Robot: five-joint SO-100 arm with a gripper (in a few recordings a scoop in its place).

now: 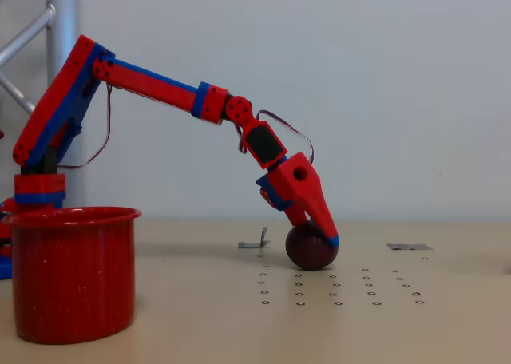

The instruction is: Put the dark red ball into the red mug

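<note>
Surface: a pale beige table (pixel 200 316) seen from the side at a low angle, with rows of small dark ring marks (pixel 335 288) printed across its right-centre part.
Room: a plain, pale grey-white wall (pixel 383 85) behind the table; a metal truss (pixel 56 45) of grey tubes stands at the far left edge.
Far left, front: the red mug (pixel 72 272) stands upright on the table, close to the camera, its rolled rim on top and faint white speckles on its side; its inside cannot be seen from this angle.
Left, behind the mug: the base of the red-and-blue arm (pixel 48 132) rises from the table, and its links reach rightward and then bend down.
Centre: a small grey metal clip-like piece (pixel 257 241) lies on the table just left of the ball.
Centre right: the dark red ball (pixel 310 248) rests on the table, well apart from the mug.
Gripper: the gripper (pixel 315 232) points down onto the ball, with a red finger (pixel 321 212) lying over the ball's upper right side.
Gripper state: whether the jaws clamp the ball or merely straddle it cannot be told from this side view.
Far right: a flat grey patch (pixel 409 247) lies on the table.
</note>
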